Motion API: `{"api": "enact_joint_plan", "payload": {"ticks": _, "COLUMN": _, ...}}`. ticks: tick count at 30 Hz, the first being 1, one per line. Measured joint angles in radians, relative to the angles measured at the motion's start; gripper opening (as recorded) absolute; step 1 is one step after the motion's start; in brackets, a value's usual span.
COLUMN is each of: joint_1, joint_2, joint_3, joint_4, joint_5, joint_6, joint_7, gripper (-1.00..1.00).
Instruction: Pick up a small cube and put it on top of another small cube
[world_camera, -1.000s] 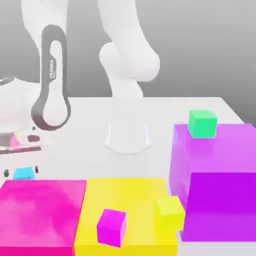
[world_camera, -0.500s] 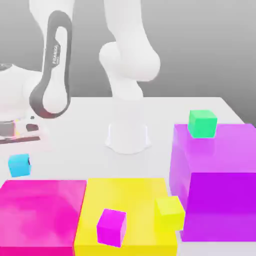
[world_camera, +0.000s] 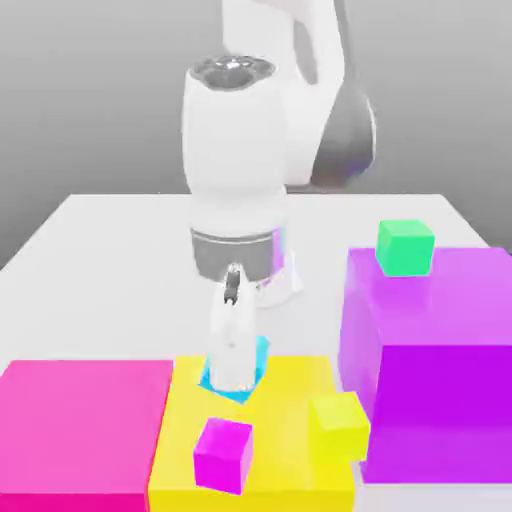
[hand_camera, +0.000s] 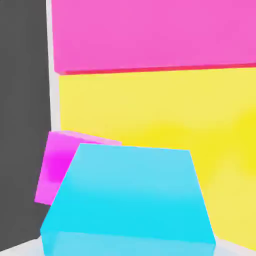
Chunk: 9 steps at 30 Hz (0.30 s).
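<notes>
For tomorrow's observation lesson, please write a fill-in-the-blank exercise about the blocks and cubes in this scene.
1. The fingers are shut on the small ____ cube.
2. The small green cube sits on the big ____ block.
3. The small magenta cube rests on the big ____ block.
4. At the exterior view's left lies a big ____ block.

Missing words: cyan; purple; yellow; pink

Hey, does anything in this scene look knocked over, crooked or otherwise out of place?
Nothing stands out. The cyan cube is in the gripper over the yellow block; the magenta cube and green cube sit on their blocks.
</notes>
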Motion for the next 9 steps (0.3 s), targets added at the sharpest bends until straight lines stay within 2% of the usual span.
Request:
{"api": "enact_joint_plan", "payload": {"ticks": 2, "joint_1": 0.032, "joint_2": 0.014, "joint_3": 0.019, "joint_4": 0.01, "joint_5": -0.014, "joint_6": -0.001, "joint_7": -0.025, "gripper": -1.0}}
{"api": "enact_joint_plan", "payload": {"ticks": 6, "joint_1": 0.029, "joint_2": 0.109, "joint_3": 0.019, "joint_4": -0.008, "joint_5": -0.075, "joint_6": 0.105, "joint_7": 0.008, "gripper": -1.0}}
{"api": "enact_joint_plan", "payload": {"ticks": 7, "joint_1": 0.032, "joint_2": 0.132, "joint_3": 0.018, "joint_4": -0.013, "joint_5": -0.088, "joint_6": 0.131, "joint_7": 0.017, "gripper": 1.0}}
{"api": "enact_joint_plan", "payload": {"ticks": 9, "joint_1": 0.032, "joint_2": 0.132, "joint_3": 0.018, "joint_4": -0.013, "joint_5": -0.088, "joint_6": 0.131, "joint_7": 0.017, "gripper": 1.0}}
